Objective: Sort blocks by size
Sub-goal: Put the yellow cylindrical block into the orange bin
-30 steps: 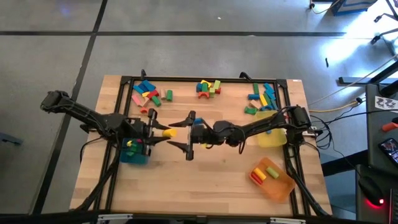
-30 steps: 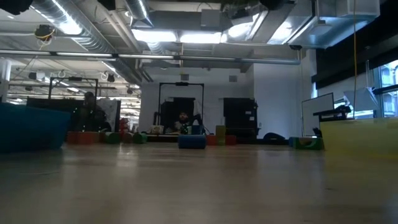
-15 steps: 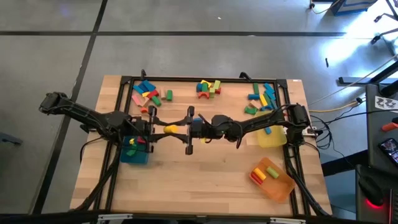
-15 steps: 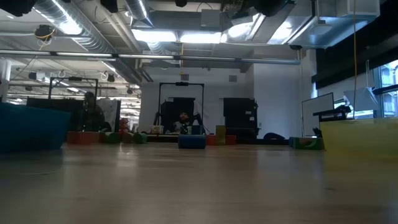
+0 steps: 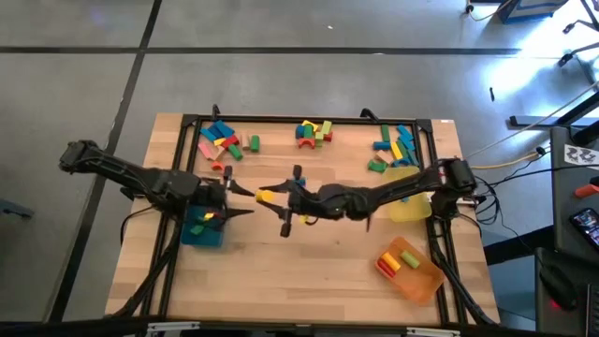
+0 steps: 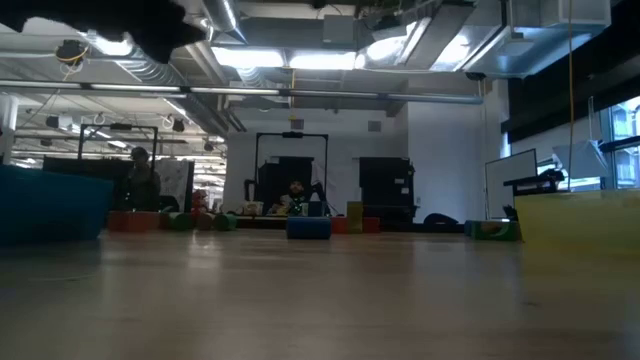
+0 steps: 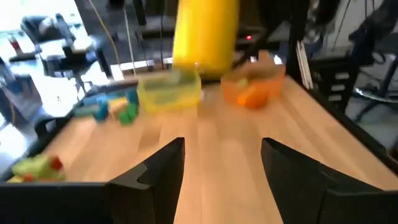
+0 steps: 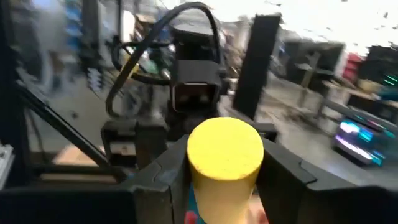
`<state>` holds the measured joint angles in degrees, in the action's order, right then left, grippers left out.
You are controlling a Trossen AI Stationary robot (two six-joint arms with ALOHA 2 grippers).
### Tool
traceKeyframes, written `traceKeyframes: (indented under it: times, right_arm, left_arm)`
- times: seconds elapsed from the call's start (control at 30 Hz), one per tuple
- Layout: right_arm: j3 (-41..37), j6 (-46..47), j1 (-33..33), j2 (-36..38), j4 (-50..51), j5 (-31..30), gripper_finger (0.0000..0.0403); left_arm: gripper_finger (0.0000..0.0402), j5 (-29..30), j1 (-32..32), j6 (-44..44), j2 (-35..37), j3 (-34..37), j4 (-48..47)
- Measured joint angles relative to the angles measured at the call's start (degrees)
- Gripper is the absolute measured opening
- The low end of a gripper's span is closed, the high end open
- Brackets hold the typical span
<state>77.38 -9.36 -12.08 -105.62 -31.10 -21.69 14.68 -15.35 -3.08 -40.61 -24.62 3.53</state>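
Right wrist view: yellow cylinder [image 8: 224, 160] clamped between the right gripper [image 8: 217, 180] fingers, mid-table, above the boards. Left gripper [image 5: 236, 201] just beside it, jaws wide and empty, near the teal tray [image 5: 201, 231]. Handover looks complete; next, carry it to the proper tray.

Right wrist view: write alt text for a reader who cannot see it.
A yellow cylinder block sits clamped end-on between the right gripper and its dark jaws. Beyond it, the left arm's wrist faces the camera, with a blurred room behind.
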Motion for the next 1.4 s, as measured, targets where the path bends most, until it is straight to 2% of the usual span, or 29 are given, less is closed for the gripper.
traceKeyframes:
  times: [0.13,0.23,0.3,0.47,0.67,0.83,0.9,1.1,1.23,1.4]
  right_arm:
    - [0.0,2.31,-2.79,5.43,14.4,-9.58,0.014]
    - [0.0,8.23,-4.39,9.99,24.82,-15.77,0.0147]
    - [0.08,12.99,-5.11,12.17,31.84,-17.24,0.0153]
    - [0.07,27.01,-6.08,15.7,48.92,-16.49,0.0147]
    - [0.04,45.58,-7.16,17.34,66.43,-10.53,0.0143]
    - [-0.13,63.85,-8.93,17.38,78.67,0.59,0.0154]
    - [-0.24,71.5,-10.45,17.38,83.11,3.87,0.0151]
    - [-0.23,91.3,-17.4,16.9,98.28,8.28,0.014]
    - [-0.24,99.82,-22.23,14.79,104.58,12.06,0.0154]
    - [-0.24,104.31,-26.69,11.97,106.2,15.89,0.015]
  left_arm:
    - [0.0197,1.08,0.04,1.47,4.16,0.0,-8.39]
    - [0.0194,2.15,0.03,1.76,5.87,0.0,-11.26]
    - [0.0193,2.35,0.04,1.36,6.36,0.0,-11.07]
    - [0.0191,2.45,0.04,1.37,6.57,0.0,-14.32]
    - [0.0191,2.52,0.13,1.13,6.26,0.02,-15.12]
    - [0.0191,2.58,0.13,0.85,6.28,0.02,-15.56]
    - [0.0191,2.58,0.13,0.84,6.28,0.02,-15.8]
    - [0.0191,2.62,0.13,1.43,6.28,0.02,-17.2]
    - [0.0191,2.62,0.13,1.55,6.28,0.02,-16.9]
    - [0.0191,2.62,0.13,1.62,6.28,0.02,-16.73]
